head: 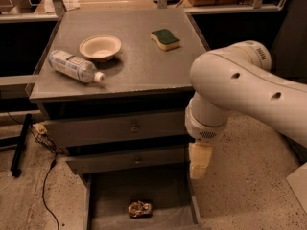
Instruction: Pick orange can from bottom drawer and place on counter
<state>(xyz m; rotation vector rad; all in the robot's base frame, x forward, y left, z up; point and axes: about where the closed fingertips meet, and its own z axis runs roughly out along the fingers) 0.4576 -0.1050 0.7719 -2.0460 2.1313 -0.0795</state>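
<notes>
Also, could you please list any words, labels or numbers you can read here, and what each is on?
Nothing here reads clearly.
Plastic bottle on the counter: bluish label print, too blurred to read.
Orange can in the bottom drawer: mottled label, no legible words.
Robot arm: dark marking near its upper end, unreadable.
Gripper, hanging beside the bottom drawer's right edge: no marking visible.
</notes>
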